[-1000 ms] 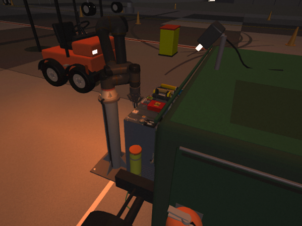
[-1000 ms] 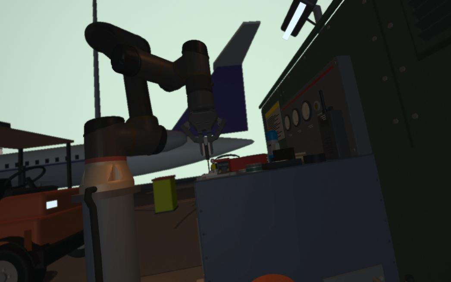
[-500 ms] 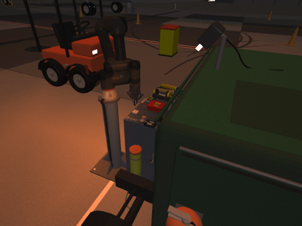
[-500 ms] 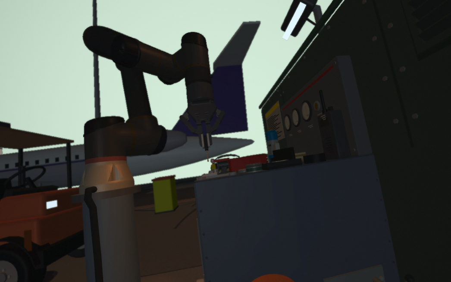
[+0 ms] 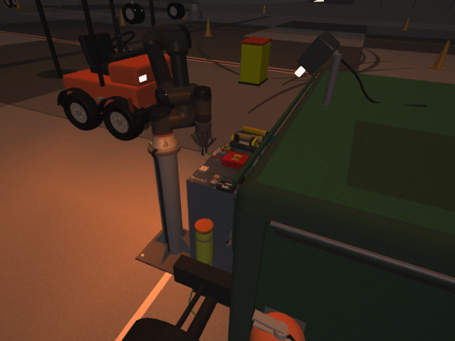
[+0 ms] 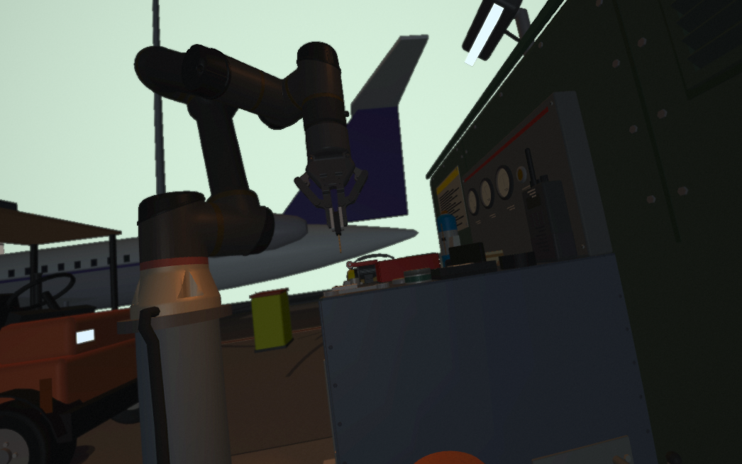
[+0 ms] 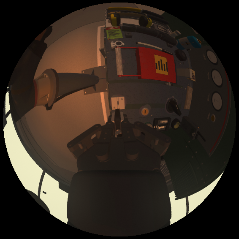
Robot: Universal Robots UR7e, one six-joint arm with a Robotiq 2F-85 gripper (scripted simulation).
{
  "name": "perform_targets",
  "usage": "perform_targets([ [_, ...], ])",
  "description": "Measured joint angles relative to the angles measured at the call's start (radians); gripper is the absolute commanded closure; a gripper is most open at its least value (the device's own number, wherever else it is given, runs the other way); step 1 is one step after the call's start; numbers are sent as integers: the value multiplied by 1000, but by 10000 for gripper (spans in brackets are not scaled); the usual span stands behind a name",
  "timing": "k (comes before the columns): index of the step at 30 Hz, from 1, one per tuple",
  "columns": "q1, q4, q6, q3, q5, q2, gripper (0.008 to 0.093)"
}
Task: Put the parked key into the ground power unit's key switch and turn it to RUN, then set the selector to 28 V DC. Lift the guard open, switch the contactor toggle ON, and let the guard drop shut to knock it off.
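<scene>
The ground power unit's blue control panel (image 7: 147, 89) carries a round key switch (image 7: 145, 110), a black selector knob (image 7: 173, 106) and a closed red guard (image 7: 156, 65). My gripper (image 6: 336, 219) hangs above the panel's outer edge, clear of it. Its fingers are closed on the key (image 6: 338, 239), whose blade points down. In the wrist camera the key (image 7: 117, 119) sits over the white parking block (image 7: 117, 103), left of the key switch. The toggle under the guard is hidden.
A yellow headset (image 7: 131, 19) and a black torch (image 7: 151, 33) lie at the panel's far end. A blue-capped bottle (image 6: 447, 230) and a handheld radio (image 6: 539, 213) stand against the gauge panel (image 6: 492, 189). My pedestal (image 5: 167, 194) stands beside the unit.
</scene>
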Motion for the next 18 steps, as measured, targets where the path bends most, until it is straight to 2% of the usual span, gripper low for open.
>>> perform_targets([
  [18,0,49,0,-26,0,-23,934],
])
